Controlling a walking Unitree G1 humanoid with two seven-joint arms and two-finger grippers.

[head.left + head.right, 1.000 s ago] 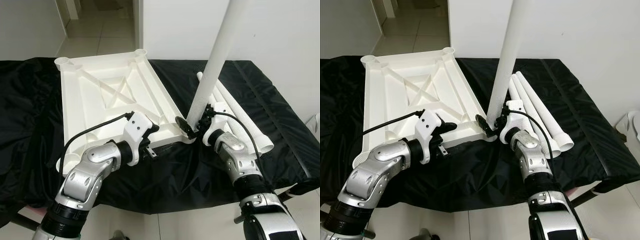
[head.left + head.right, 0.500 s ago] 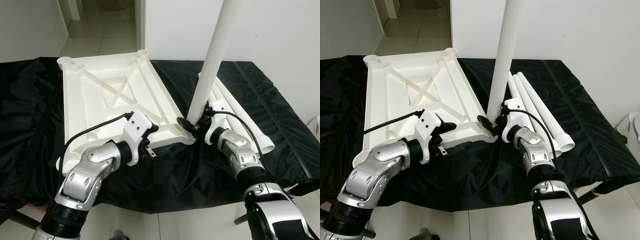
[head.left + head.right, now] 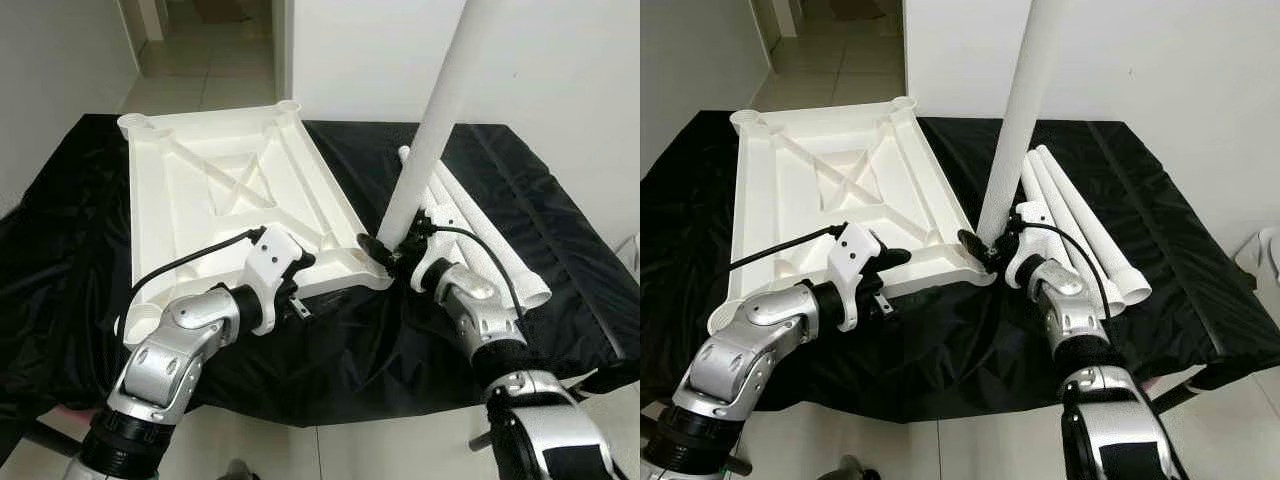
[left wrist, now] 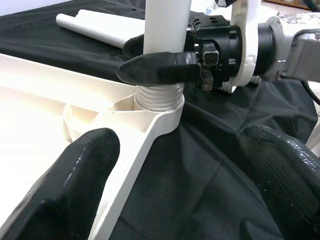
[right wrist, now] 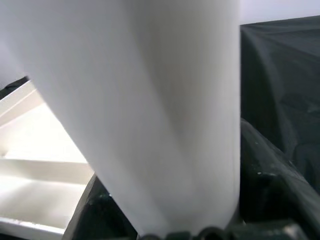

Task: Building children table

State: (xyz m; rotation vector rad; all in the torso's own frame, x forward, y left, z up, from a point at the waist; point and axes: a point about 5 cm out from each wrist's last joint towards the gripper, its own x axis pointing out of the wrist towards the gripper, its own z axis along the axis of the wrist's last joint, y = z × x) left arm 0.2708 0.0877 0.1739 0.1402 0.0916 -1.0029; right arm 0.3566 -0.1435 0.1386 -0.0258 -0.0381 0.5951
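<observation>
On black cloth (image 3: 60, 230), right gripper (image 3: 385, 255) clamps upright leg (image 3: 430, 130).

the right gripper (image 3: 378, 252) reaches in from the right, wrist bent inward, its black fingers (image 4: 159, 68) clamped round the base of the upright white table leg (image 3: 430, 130). the left gripper (image 3: 297, 285) sits just left of that leg, silver forearm raised, fingers (image 4: 80, 172) spread apart, gripping nothing.

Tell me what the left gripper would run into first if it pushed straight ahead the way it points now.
Most likely the upright white plastic table leg, where its threaded end sits in the corner socket of the upturned white plastic tabletop. The left gripper, open, aims there; the right gripper grips that leg. Depth is uncertain.
</observation>
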